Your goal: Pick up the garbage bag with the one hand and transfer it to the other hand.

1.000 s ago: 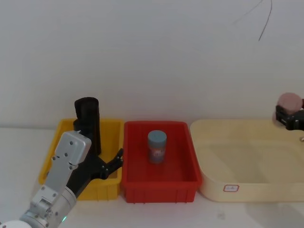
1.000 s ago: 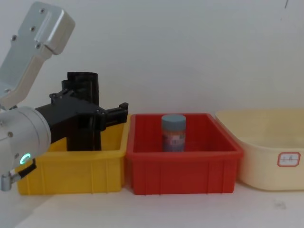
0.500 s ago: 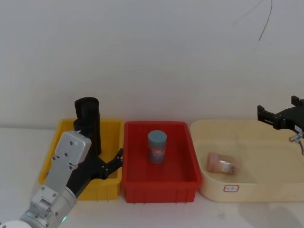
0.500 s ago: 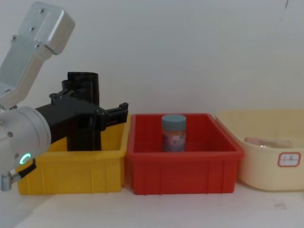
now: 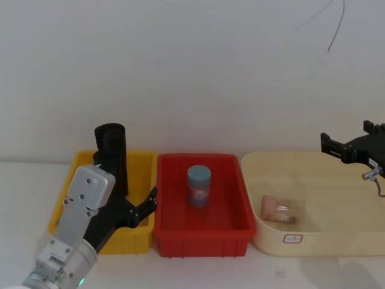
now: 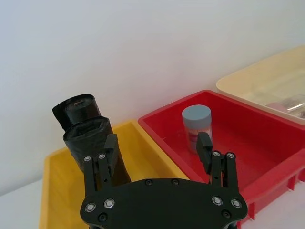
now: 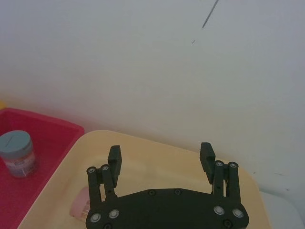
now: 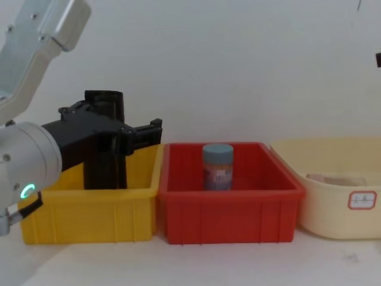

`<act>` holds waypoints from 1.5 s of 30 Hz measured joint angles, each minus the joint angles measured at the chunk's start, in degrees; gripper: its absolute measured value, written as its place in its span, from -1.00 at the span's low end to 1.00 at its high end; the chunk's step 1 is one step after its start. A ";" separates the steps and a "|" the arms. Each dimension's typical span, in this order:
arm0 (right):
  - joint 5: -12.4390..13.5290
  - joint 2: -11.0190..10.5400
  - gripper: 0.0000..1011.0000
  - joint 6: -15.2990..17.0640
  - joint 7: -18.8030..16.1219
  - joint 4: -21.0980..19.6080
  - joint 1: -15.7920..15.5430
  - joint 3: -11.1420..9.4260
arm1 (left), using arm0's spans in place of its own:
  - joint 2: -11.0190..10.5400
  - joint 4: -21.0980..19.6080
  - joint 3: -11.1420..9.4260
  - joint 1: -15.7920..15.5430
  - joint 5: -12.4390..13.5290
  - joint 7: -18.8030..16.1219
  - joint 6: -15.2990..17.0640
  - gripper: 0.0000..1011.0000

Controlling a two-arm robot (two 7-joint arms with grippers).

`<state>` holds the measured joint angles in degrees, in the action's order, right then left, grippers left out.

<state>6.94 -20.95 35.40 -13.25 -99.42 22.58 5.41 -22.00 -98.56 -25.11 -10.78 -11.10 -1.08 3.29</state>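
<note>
The garbage bag (image 5: 110, 155) is a black glossy roll standing upright at the back of the yellow bin (image 5: 67, 194), taller than the bin walls. My left gripper (image 5: 137, 208), on the wrist with the green-teal ring light, hovers open over the yellow bin's front right. It sits in front of the roll and touches nothing. In the left wrist view the garbage bag (image 6: 88, 131) stands beyond one finger of the gripper (image 6: 157, 143), off to the side of the gap. From the chest the left gripper (image 8: 140, 131) overlaps the garbage bag (image 8: 103, 100). My right gripper (image 5: 346, 143) hangs open and empty above the beige tub (image 5: 337, 241).
A red bin (image 5: 201, 241) sits next to the yellow bin and holds an upright jar with a blue-grey lid (image 5: 198, 185). A clear jar with a pink lid (image 5: 281, 211) lies inside the beige tub at the right. A white wall runs close behind all three containers.
The right gripper opened and the pink-lidded jar it held now lies in the beige tub; it then shifted slightly left. The left gripper rose a little before the roll.
</note>
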 joint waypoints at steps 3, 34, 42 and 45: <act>0.02 0.04 0.98 -0.02 -0.05 -0.05 -0.01 0.02 | -0.24 -2.08 0.31 1.26 0.07 -0.63 1.40 0.98; 0.11 0.15 0.98 -0.08 -0.23 -0.21 -0.07 0.09 | -0.69 -3.04 6.49 5.23 -3.04 -0.62 4.56 0.98; 0.10 0.15 0.98 -0.08 -0.23 -0.22 -0.08 0.08 | 0.52 0.57 6.97 2.94 -3.60 0.79 3.44 0.98; 0.10 0.15 0.98 -0.08 -0.23 -0.21 -0.07 0.09 | 0.90 1.74 7.08 2.15 -3.76 1.30 3.38 0.98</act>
<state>7.04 -20.80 35.32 -13.48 -99.63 22.50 5.50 -21.10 -96.82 -18.02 -8.62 -14.86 0.22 6.67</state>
